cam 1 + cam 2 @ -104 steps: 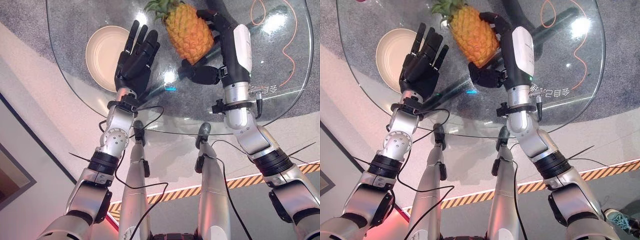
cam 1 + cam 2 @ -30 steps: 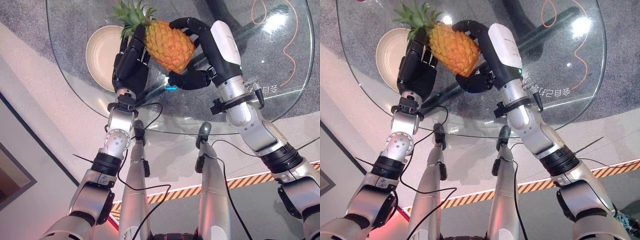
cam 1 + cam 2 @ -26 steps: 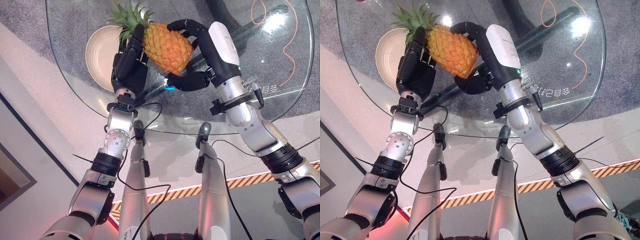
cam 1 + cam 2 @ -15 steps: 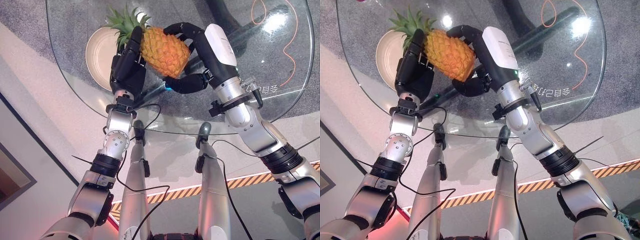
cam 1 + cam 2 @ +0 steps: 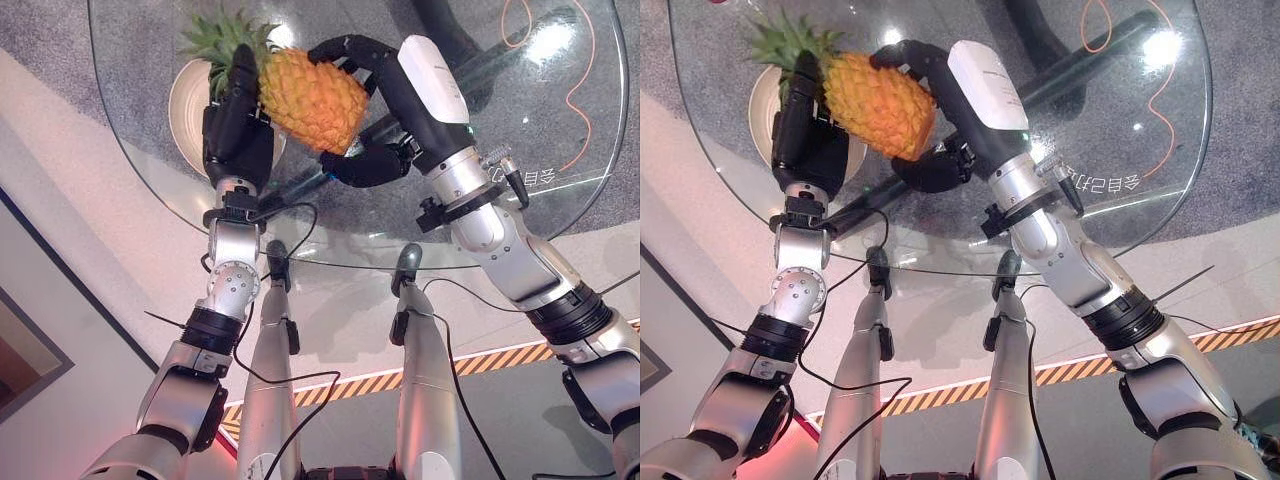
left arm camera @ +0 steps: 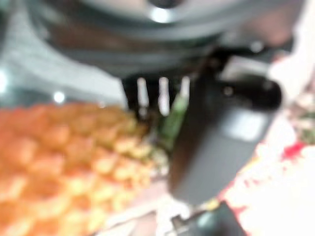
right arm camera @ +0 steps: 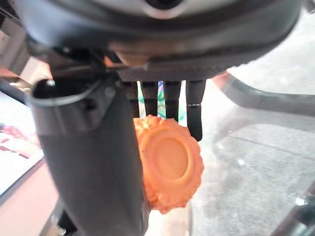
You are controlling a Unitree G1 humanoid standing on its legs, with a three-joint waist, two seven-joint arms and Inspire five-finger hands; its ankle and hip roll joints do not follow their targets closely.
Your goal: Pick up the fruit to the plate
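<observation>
An orange pineapple (image 5: 305,100) with a green crown hangs above the glass table, tilted, its crown over the cream plate (image 5: 181,105) at the left. My right hand (image 5: 388,92) is shut on it, fingers over the top and thumb underneath. In the right wrist view the pineapple's round base (image 7: 170,169) sits between the thumb (image 7: 93,162) and the fingers. My left hand (image 5: 236,130) stands upright with straight fingers pressed against the pineapple's crown end, partly covering the plate. The left wrist view has the pineapple (image 6: 64,162) beside the left thumb (image 6: 216,132).
The round glass table (image 5: 520,215) has its near edge close to my arms. Through the glass I see a dark table leg (image 5: 1110,40) and an orange cable (image 5: 580,85) on the grey floor. Striped tape (image 5: 480,365) marks the floor below.
My right hand has carried the pineapple to the left, and its crown now lies over the plate. The left hand has shifted left with it.
</observation>
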